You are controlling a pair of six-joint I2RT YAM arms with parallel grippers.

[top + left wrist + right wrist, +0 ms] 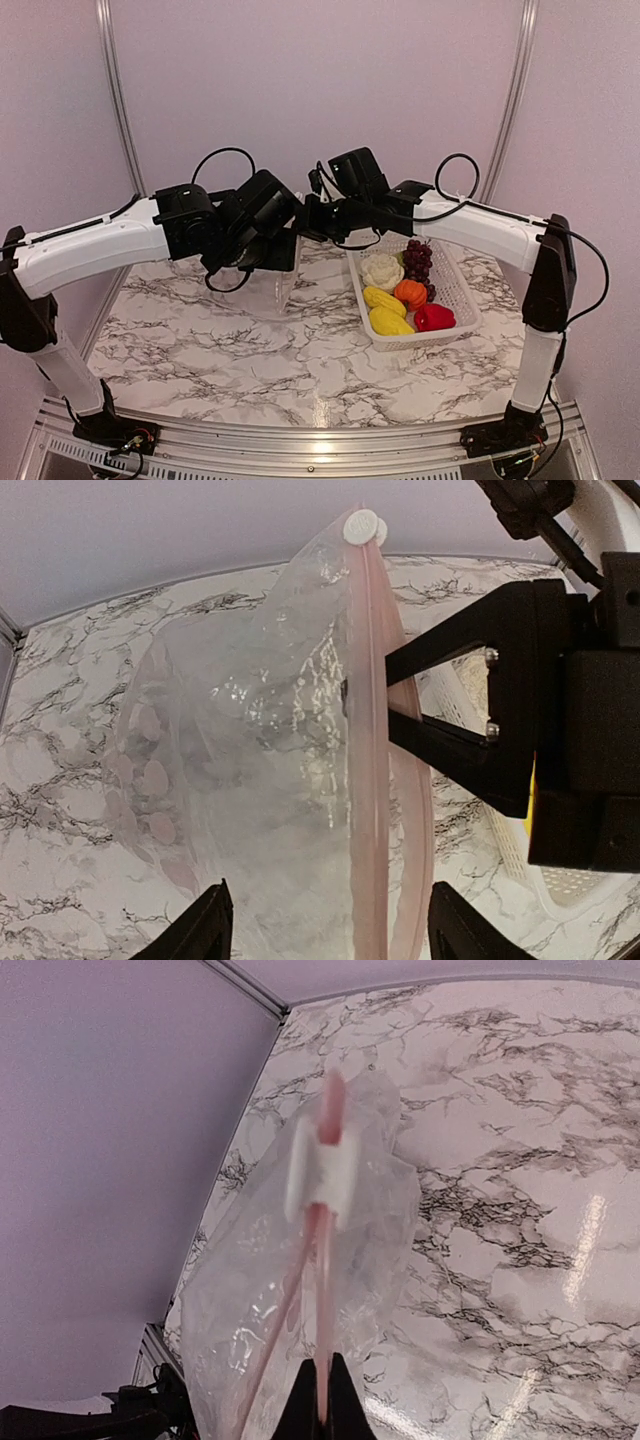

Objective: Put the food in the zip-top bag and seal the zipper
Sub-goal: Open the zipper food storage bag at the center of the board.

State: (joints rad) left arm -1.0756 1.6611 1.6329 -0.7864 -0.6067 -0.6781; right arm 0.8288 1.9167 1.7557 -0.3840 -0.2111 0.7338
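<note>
The zip-top bag (260,750) hangs in the air over the marbled desk (220,340), between the two arms, clear and crinkled and empty as far as can be seen, with its pale pinkish zipper (365,780) running along the edge turned toward the right arm and a white slider (325,1175) at the far end of that strip. The right claw (322,1388) is closed on the zipper partway along and carries the bag. The left claw (328,915) stands open, one finger either side of the bag's near end, gripping nothing. All the food lies well apart in the white latticed basket (420,340) to the right: cauliflower (381,270), grape bunch (417,262), two yellow pieces (384,300), orange piece (410,293) and red pepper (434,317). The step in hand looks like readying the bag, since nothing is loaded yet. The next move probably calls for the left claw to take one lip or the slider so the mouth can be spread, without tugging the strip out of the right claw's pinch
</note>
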